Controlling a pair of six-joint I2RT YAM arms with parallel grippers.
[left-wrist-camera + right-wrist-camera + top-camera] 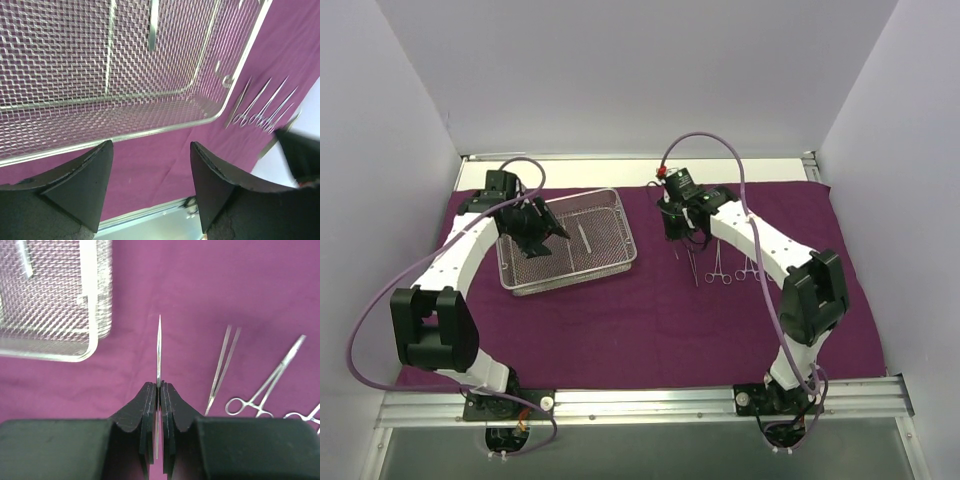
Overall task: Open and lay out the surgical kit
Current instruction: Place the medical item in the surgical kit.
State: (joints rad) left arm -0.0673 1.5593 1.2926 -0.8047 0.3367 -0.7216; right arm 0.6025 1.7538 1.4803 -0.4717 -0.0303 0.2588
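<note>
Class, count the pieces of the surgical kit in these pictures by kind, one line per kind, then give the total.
cloth wrap: 1
wire-mesh tray: 1
tweezers: 3 (one in the tray, one on the cloth, one edge-on in the shut right gripper)
scissor-handled forceps: 2 (), both on the cloth
Total: 7

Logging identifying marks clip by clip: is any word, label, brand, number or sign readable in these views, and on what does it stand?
None readable in any view.
The purple cloth, wire-mesh tray, forceps, the thin instrument in the right hand, the left arm and right arm show no lettering.
Any marking on the arm bases is too small to tell.
</note>
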